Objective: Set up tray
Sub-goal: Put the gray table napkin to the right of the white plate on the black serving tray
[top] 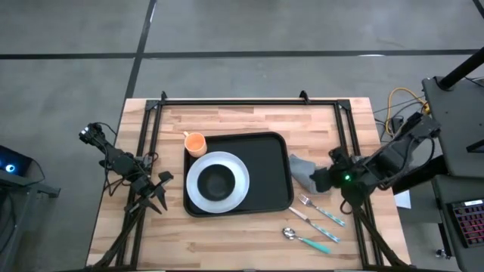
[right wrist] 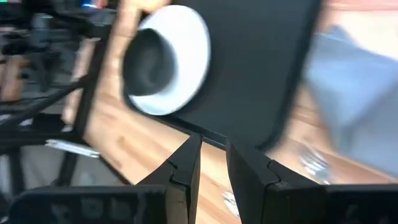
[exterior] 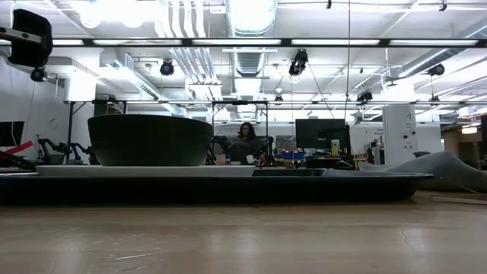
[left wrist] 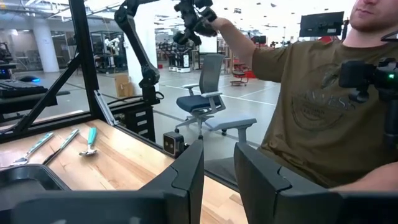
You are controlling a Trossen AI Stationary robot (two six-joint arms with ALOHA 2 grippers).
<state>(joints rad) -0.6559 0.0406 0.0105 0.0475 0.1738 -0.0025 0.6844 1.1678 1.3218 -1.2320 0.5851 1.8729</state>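
Tray (top: 261, 155) centred on worktop (top: 227, 238), within both arms' reach; left claw (left wrist: 217, 163) and right claw (right wrist: 211, 155) slightly apart, empty.

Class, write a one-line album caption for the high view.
Black tray holding white plate and dark bowl; cutlery waits beside it.

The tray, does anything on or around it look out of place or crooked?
Mostly tidy. The tray lies square; white plate and dark bowl sit at its left end. The grey cloth lies crumpled against its right edge.
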